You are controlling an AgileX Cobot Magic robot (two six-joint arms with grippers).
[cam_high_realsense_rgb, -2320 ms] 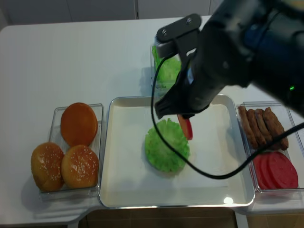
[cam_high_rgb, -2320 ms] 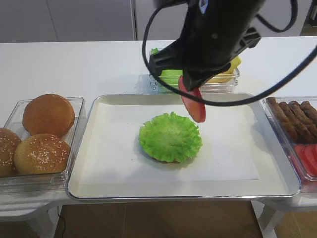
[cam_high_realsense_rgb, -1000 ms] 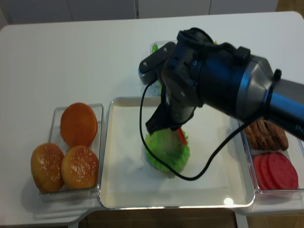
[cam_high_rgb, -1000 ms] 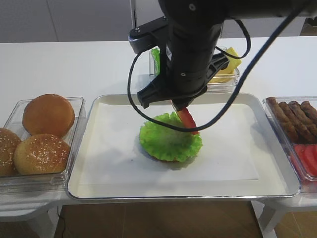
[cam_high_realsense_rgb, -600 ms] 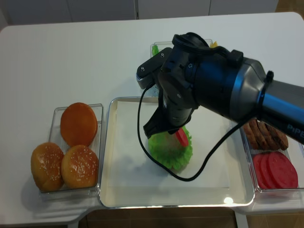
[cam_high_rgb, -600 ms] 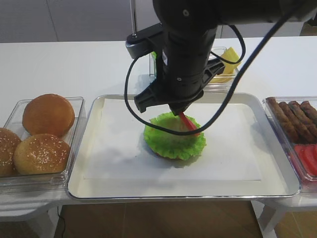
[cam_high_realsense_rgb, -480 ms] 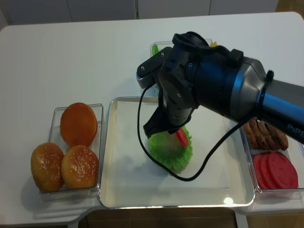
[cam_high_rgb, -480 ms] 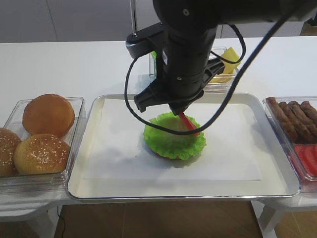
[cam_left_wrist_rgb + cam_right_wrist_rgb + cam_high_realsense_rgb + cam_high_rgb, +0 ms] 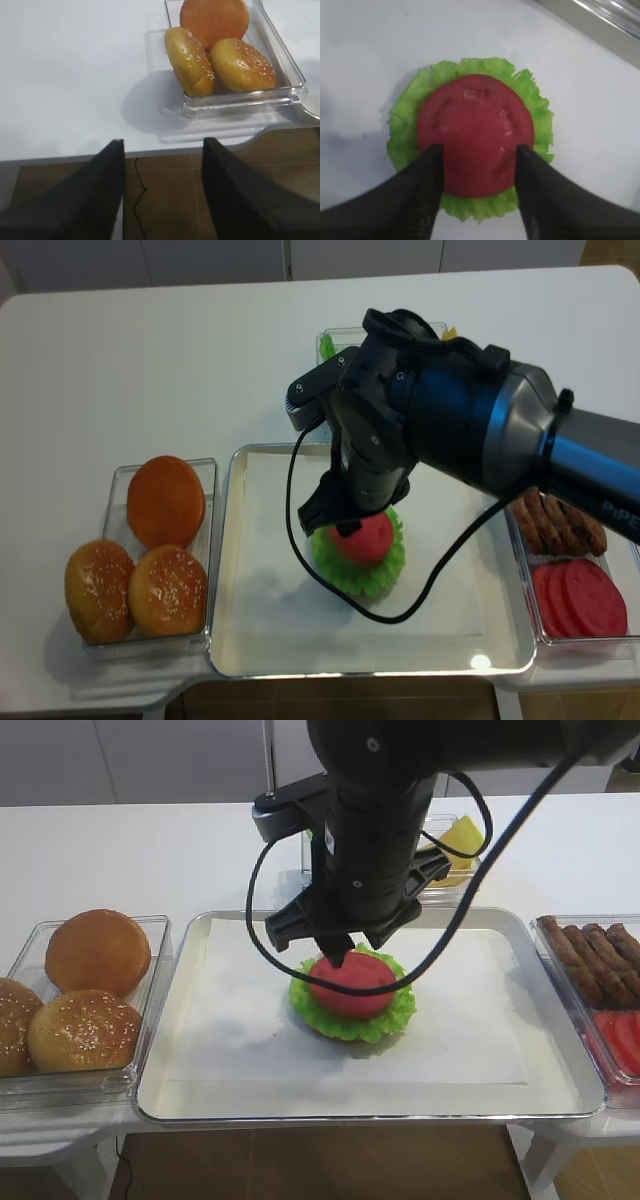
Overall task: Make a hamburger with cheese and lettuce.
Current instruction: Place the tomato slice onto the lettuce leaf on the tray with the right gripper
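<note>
1. The hamburger (image 9: 351,996) lies flat near the middle of the tray (image 9: 200,1100); its red tomato slice (image 9: 476,134) faces up on the lettuce (image 9: 402,131), round, with no clear long axis.
2. Right gripper (image 9: 477,165) hangs just above the tomato slice, jaws apart, holding nothing.
3. Behind the tray, the cheese (image 9: 462,836) sits in a clear box.
4. Left gripper (image 9: 162,192), jaws spread, empty, hovers near the buns (image 9: 220,55) left of the tray.

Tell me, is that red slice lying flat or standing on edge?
Flat. The tomato slice lies face-up on the lettuce, beneath the open right pincer fingers.
</note>
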